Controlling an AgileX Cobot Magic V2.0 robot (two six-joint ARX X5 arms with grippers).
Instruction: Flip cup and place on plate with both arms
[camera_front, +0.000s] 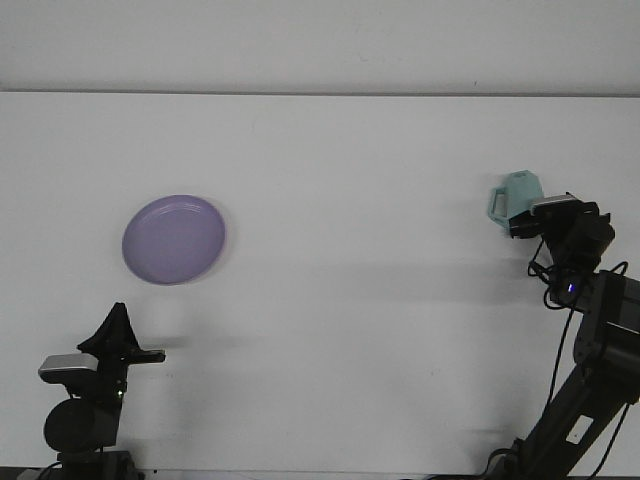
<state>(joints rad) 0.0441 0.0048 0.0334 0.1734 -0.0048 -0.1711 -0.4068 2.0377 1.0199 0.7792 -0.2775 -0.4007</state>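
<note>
The white counter (360, 200) carries a purple plate (174, 239) at left and, well apart at right, the teal cup (516, 198). The right hand (545, 212) covers the cup's near side, so the grasp step is in hand; whether it grips cannot be told. The left hand (118, 330) waits low, its state unclear. Next comes lifting and turning the cup.

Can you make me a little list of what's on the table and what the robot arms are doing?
cup: light blue-green, far right of the table, handle facing left
plate: purple, on the left, nothing on it
table: white
right gripper: at the cup, partly covering it; grip unclear
left gripper: low at the near left, away from the plate
cup on plate: not yet
</note>
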